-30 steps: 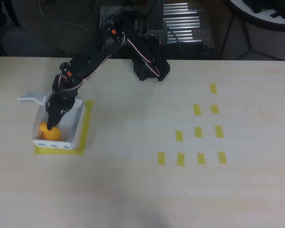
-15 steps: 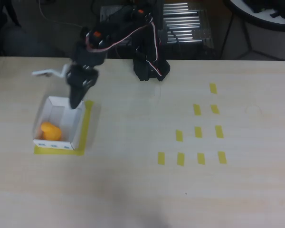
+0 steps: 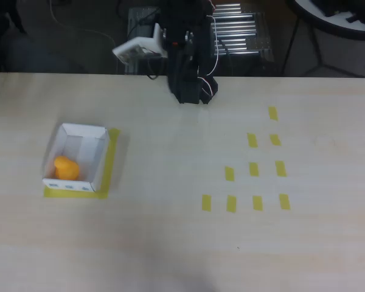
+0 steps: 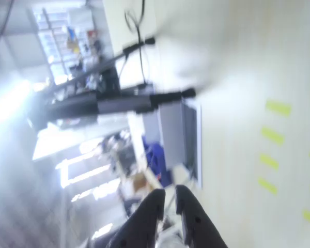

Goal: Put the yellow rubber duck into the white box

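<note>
Duck's basically home, the yellow rubber duck (image 3: 65, 168) sits inside the white box (image 3: 96, 164), well apart from the gripper (image 4: 167, 200), whose fingers look nearly together, so I'd just park the arm without swinging back over.

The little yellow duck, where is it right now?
In the overhead view the yellow rubber duck sits inside the white box, at the table's left side, in the box's near-left part; yellow tape edges the box.
</note>
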